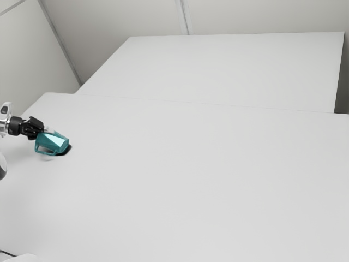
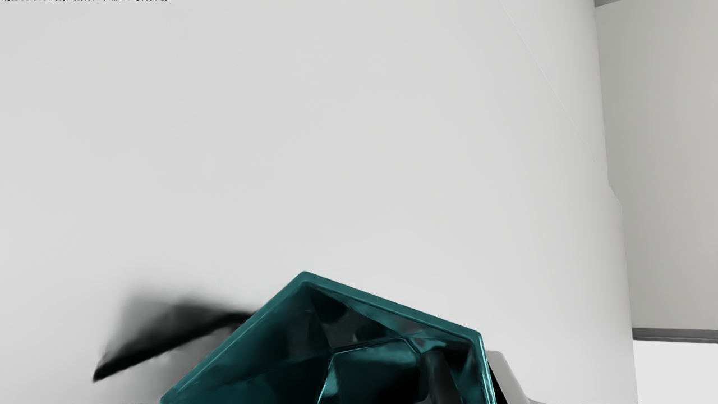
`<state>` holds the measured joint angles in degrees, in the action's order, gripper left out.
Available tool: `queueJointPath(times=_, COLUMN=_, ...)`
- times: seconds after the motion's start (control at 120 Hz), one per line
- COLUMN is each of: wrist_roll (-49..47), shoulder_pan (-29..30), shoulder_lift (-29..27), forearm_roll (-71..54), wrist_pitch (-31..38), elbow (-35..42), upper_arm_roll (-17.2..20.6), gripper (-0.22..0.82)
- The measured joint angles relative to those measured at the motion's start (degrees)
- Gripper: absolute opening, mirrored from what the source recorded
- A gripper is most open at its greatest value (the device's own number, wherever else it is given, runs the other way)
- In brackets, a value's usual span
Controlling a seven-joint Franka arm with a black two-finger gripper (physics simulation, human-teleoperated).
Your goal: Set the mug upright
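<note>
Wrist view crops the teal mug [image 2: 392, 304]; how the jaws stand, I can't tell.

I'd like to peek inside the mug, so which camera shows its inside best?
The wrist view: it looks into the mug close up, showing rim and inner walls, partly cut off. The exterior view shows its tilted outside and handle, small.

The arm [image 1: 5, 124] reaches in from the exterior view's left edge, its pale wrist ending in a black gripper [image 1: 48, 130] that slants slightly down toward that view's right. Its two fingers stand slightly apart, closed on the mug's [image 1: 53, 142] wall, one finger [image 2: 437, 370] inside, the other [image 2: 509, 373] outside.
</note>
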<state>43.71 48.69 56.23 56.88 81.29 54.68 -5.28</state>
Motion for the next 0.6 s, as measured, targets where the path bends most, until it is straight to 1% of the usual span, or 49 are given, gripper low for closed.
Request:
queueJointPath(times=0.158, wrist_roll=-0.63, shoulder_pan=-0.19, shoulder_lift=-3.27, forearm_roll=0.2, wrist_pitch=-2.67, elbow=0.86, upper_arm_roll=-0.06, gripper=-0.15)
queueJointPath(times=0.267, wrist_roll=-1.18, shoulder_pan=-0.83, shoulder_lift=-7.26, forearm_roll=-0.23, wrist_pitch=-3.9, elbow=4.62, upper_arm_roll=-0.15, gripper=-0.16)
queueJointPath(times=0.333, wrist_roll=-1.58, shoulder_pan=-2.16, shoulder_lift=-10.81, forearm_roll=-1.65, wrist_pitch=-4.34, elbow=8.12, upper_arm_roll=-0.23, gripper=-0.17)
queueJointPath(times=0.408, wrist_roll=-2.38, shoulder_pan=-5.14, shoulder_lift=-16.69, forearm_roll=-5.76, wrist_pitch=-4.5, elbow=12.36, upper_arm_roll=-0.25, gripper=-0.17)
queueJointPath(times=0.5, wrist_roll=-3.87, shoulder_pan=-10.55, shoulder_lift=-22.68, forearm_roll=-12.72, wrist_pitch=-4.4, elbow=16.04, upper_arm_roll=-0.25, gripper=-0.18)
queueJointPath(times=0.6, wrist_roll=-5.4, shoulder_pan=-16.5, shoulder_lift=-29.84, forearm_roll=-19.7, wrist_pitch=-2.09, elbow=22.86, upper_arm_roll=-0.25, gripper=-0.18)
